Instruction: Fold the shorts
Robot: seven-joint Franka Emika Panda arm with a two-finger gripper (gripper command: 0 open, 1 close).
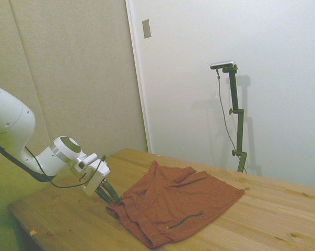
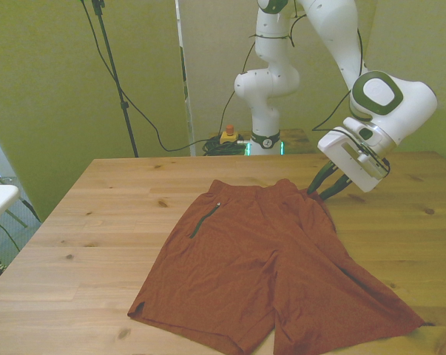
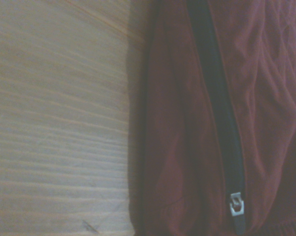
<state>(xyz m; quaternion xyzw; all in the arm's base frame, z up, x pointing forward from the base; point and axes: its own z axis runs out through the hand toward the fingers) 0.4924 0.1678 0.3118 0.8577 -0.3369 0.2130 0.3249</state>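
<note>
The wooden tabletop (image 2: 97,222) carries the rust-red shorts (image 2: 267,259), which lie spread flat near its middle, the waistband toward the far edge and the two legs toward the near edge. The white arm (image 2: 341,44) reaches down to the waistband corner at the front view's right. The end effector (image 2: 325,186) has its dark fingers (image 1: 109,192) drawn close together at the cloth's edge. Whether they pinch the fabric I cannot tell. The wrist view shows a dark zipper (image 3: 219,113) with a small metal pull (image 3: 236,204).
</note>
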